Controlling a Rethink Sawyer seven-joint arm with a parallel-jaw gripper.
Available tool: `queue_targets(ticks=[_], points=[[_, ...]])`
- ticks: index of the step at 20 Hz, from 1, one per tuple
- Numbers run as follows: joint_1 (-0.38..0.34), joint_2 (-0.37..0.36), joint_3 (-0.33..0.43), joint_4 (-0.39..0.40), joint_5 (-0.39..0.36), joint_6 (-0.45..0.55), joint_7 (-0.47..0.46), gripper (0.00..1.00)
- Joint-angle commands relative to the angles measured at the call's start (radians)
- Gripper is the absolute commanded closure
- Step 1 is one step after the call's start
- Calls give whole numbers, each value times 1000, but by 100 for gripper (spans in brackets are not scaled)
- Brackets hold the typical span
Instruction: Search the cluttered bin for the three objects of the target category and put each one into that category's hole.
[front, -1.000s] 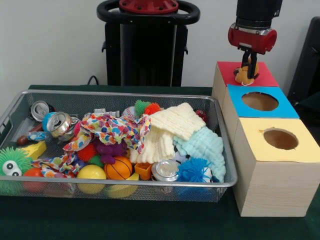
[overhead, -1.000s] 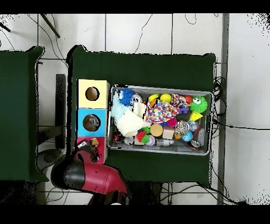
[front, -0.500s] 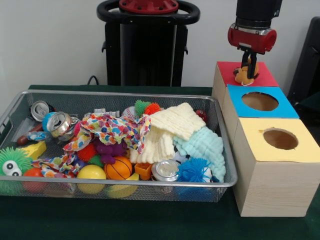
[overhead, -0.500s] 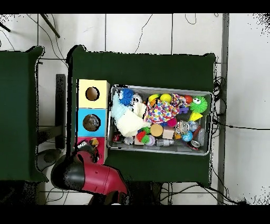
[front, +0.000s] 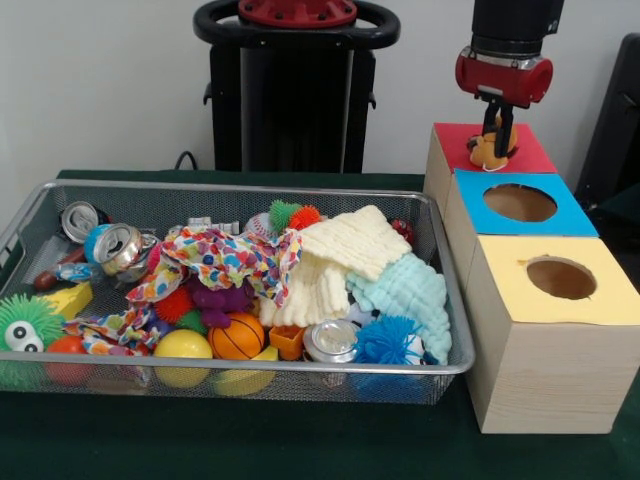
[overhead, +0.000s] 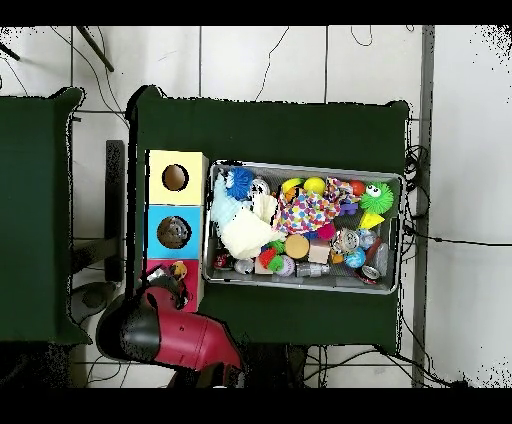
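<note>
Front view, left to right. I see the wire mesh bin (front: 440, 290) on the green table (front: 250, 440), packed full. At its 9 o'clock end: a green fuzzy toy with googly eyes (front: 25, 325), a yellow block (front: 68, 299), and two crushed cans (front: 115, 245) near the 10 o'clock corner. Centre: a polka-dot cloth (front: 225, 258) draped over a purple toy (front: 218, 298); a small basketball (front: 238, 336) and a yellow ball (front: 182, 347) lie at the 6 o'clock wall. Toward 3 o'clock: a cream knitted cloth (front: 335, 255), a mint cloth (front: 410, 290), a blue spiky ball (front: 388, 342), a silver can end (front: 330, 340).

Beside the bin at 3 o'clock stand three wooden boxes: yellow-topped (front: 600, 300), blue-topped (front: 575, 220), red-topped (front: 535, 155). The gripper (front: 497, 135) hangs over the red-topped box, fingers pinching a small orange toy (front: 487, 152) just above the red surface. The overhead view shows the same toy (overhead: 179, 268) over the red top.
</note>
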Motion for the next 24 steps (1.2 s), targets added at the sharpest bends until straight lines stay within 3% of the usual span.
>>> queue_targets(ticks=[1,11,24], points=[[-5,297,79,14,9,-221,253,100],[-21,265,36,-57,10,-116,165,100],[29,170,-31,-40,26,21,153,100]])
